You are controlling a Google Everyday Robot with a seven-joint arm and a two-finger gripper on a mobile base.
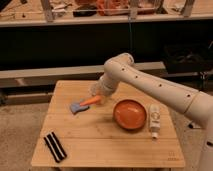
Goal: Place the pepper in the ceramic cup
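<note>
Wooden worktop (100, 145), items as seen from the floor:

- Gripper (98, 93): on a white arm reaching in from the right edge, low over the worktop's middle, toward the back edge. How far open: cannot tell.
- Pepper (90, 101): slender, orange, one end up against the gripper, the other pointing left and forward to the sponge. Whether held: cannot tell.
- Sponge (77, 107): small, grey-blue, left of centre, at the pepper's tip.
- Orange bowl (130, 114): right of centre.
- White bottle (154, 120): lying by the right edge, just beside the bowl.
- Black striped item (55, 146): front left corner.
</note>
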